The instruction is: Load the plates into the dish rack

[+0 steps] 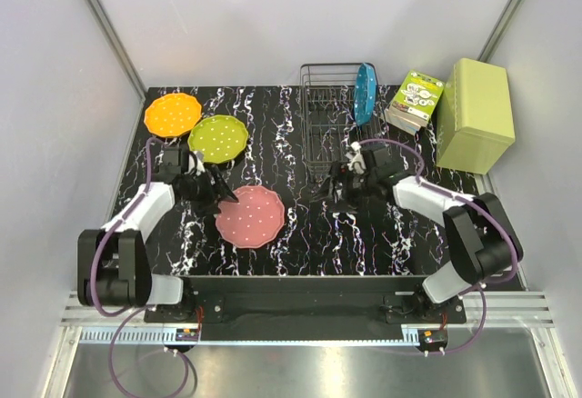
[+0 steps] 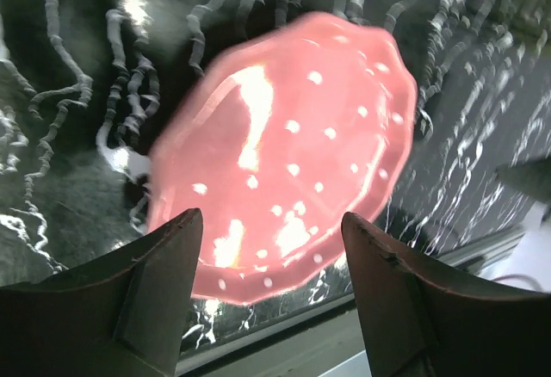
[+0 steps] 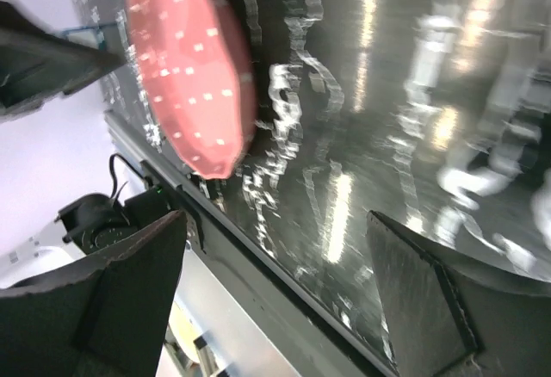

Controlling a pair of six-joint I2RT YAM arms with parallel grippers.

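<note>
Pink, scalloped, white-dotted: the pink plate (image 1: 250, 217), flat on the black marbled worktop (image 1: 273, 134), near the front edge and well apart from the dish rack (image 1: 318, 116). Not yet loaded. Same for the yellow-green plate (image 1: 218, 138) and the orange plate (image 1: 172, 114), flat at the far left, rims meeting. Only the blue plate (image 1: 366, 94) in place, on edge at the rack's right side, kept upright by the wire dividers.

Just left of the pink rim, the left tool (image 1: 216, 195): released, fingers (image 2: 164, 291) spread wide either side of the plate's near edge, gripping nothing. Probably so placed for a grip on the rim, the only hold on a flat plate. In front of the rack, the right tool (image 1: 341, 189), likewise released and empty, low over bare worktop. Right of the rack, a small printed carton (image 1: 416, 101) and a light green box (image 1: 475, 114).
</note>
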